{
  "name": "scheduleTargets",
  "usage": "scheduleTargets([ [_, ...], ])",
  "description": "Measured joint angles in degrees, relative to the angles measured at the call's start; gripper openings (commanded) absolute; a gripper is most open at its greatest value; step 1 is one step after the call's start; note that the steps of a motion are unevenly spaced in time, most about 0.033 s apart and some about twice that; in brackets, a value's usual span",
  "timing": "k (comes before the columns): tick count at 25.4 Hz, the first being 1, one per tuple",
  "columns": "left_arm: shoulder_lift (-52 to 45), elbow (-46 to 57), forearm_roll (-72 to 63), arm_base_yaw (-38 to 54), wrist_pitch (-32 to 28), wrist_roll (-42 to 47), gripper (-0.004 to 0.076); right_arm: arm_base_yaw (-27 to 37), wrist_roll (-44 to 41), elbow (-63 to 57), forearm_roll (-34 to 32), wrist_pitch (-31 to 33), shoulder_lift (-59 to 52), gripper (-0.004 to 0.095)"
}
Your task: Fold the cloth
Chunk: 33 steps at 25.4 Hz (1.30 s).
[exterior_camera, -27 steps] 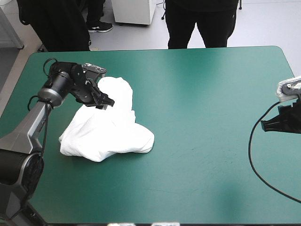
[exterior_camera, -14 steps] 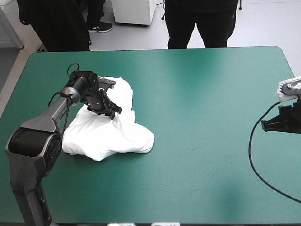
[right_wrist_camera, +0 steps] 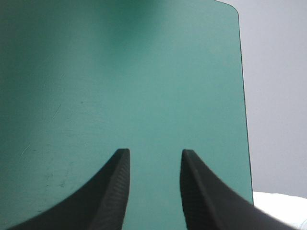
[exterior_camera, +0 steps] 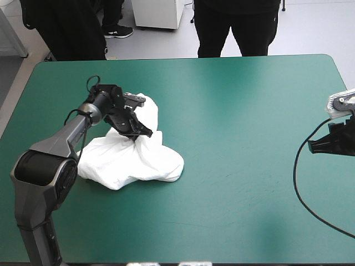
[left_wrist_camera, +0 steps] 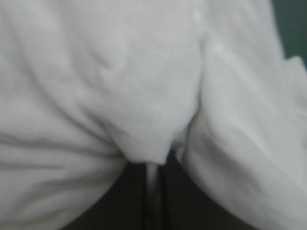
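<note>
The white T-shirt (exterior_camera: 127, 160) lies in a crumpled heap on the left half of the teal-green cover (exterior_camera: 238, 111). My left gripper (exterior_camera: 143, 133) is pressed into the heap's middle, where a far lobe meets the wider near part. In the left wrist view the T-shirt (left_wrist_camera: 96, 96) fills the picture, and the left gripper (left_wrist_camera: 156, 177) is shut on a thin fold of it. My right gripper (exterior_camera: 313, 148) hangs at the table's right edge, far from the cloth. Seen from its own wrist, the right gripper (right_wrist_camera: 154, 155) is open over bare teal-green cover (right_wrist_camera: 120, 72).
The table's right edge and far right corner (right_wrist_camera: 235, 14) show in the right wrist view, with floor beyond. Bare cover stretches between the T-shirt and the right arm.
The left gripper has slid across the heap toward the table's middle and gone from open to shut on a fold. The cloth bunched slightly under it. The right arm stayed still.
</note>
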<state>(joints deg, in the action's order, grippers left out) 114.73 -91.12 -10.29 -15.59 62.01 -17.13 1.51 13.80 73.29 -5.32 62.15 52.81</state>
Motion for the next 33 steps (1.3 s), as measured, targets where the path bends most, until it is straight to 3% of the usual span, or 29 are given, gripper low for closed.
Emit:
scheduleTargets([
  [8,-1.5,-2.6,-3.3,-18.8,2.0,-0.8,-0.0015,0.0,0.0,0.0,0.3,-0.2,0.0,0.0343],
  [18,-1.5,-7.7,-5.3,-25.9,1.8,-0.8,0.0002,0.0,0.0,0.0,1.4,-0.4,0.0,0.0343],
  [22,-1.5,-8.2,-5.3,-25.9,1.6,-0.8,0.0191,0.0,0.0,0.0,1.5,-0.5,0.0,0.0343],
  [26,-1.5,-8.6,-3.3,-25.9,2.2,-0.8,0.0519,0.0,0.0,0.0,1.5,-0.6,0.0,0.0343],
  [27,-1.5,-8.6,-2.8,-25.5,2.8,-0.5,0.0564,0.0,0.0,0.0,1.5,-0.6,0.0,0.0343],
  [29,-1.8,-8.6,-1.5,-24.7,4.4,1.1,0.0615,0.0,0.0,0.0,1.5,-0.6,0.0,0.0343],
  [33,-5.7,-8.6,4.3,-22.0,7.6,5.0,0.0610,0.0,-0.1,0.0,1.5,-0.6,0.0,0.0343],
])
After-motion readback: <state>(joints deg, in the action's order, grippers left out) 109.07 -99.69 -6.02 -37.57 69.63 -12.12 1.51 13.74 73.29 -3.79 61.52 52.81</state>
